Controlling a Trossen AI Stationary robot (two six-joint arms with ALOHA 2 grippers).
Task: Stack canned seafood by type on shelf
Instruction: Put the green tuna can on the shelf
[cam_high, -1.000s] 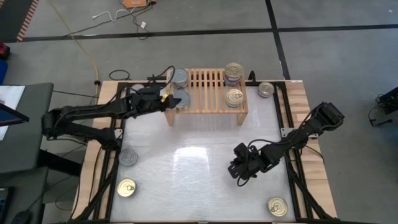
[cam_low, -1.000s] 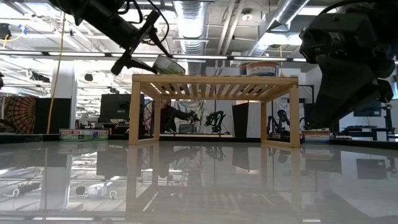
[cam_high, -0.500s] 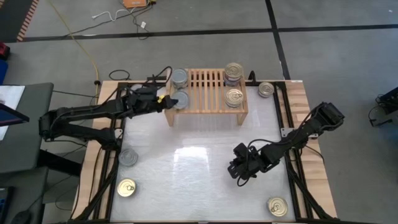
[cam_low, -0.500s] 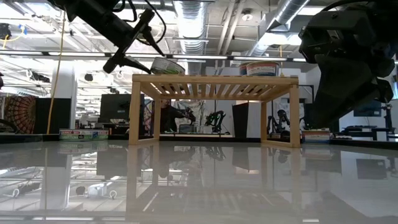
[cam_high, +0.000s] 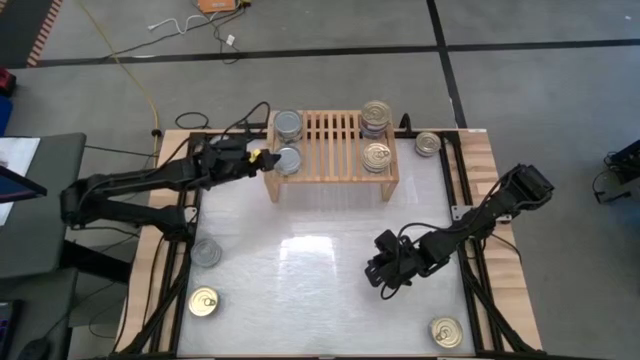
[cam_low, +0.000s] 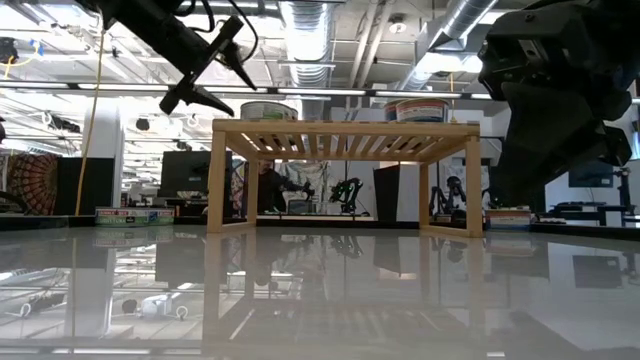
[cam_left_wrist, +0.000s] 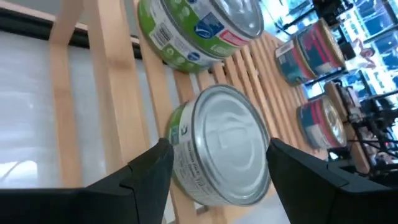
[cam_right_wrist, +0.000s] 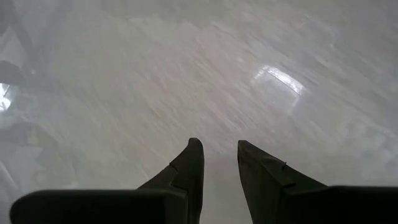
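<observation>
Left gripper (cam_high: 262, 157) is at the shelf's (cam_high: 330, 150) left end, fingers (cam_left_wrist: 146, 174) spread wide either side of a silver-top can (cam_high: 287, 160) with a green label. In the left wrist view there's a gap between each finger and the can's wall, so it's released, not clamping. The can sits flat on the slats at the near left corner. Just behind it on the same end is a second silver-top can (cam_high: 288, 124). Over on the shelf's right end, one gold-top can near and one gold-top stack far.

Off the shelf, one gold can (cam_high: 428, 143) rests on the table (cam_high: 320, 280) beside the right leg. A silver can (cam_high: 206, 253) and a gold can (cam_high: 203, 302) lie at the table's near left, and a gold one (cam_high: 446, 332) at the near right corner.

Right gripper (cam_high: 385, 275) waits low over the bare table, right of centre, fingers (cam_right_wrist: 189, 165) slightly apart and holding nothing.
</observation>
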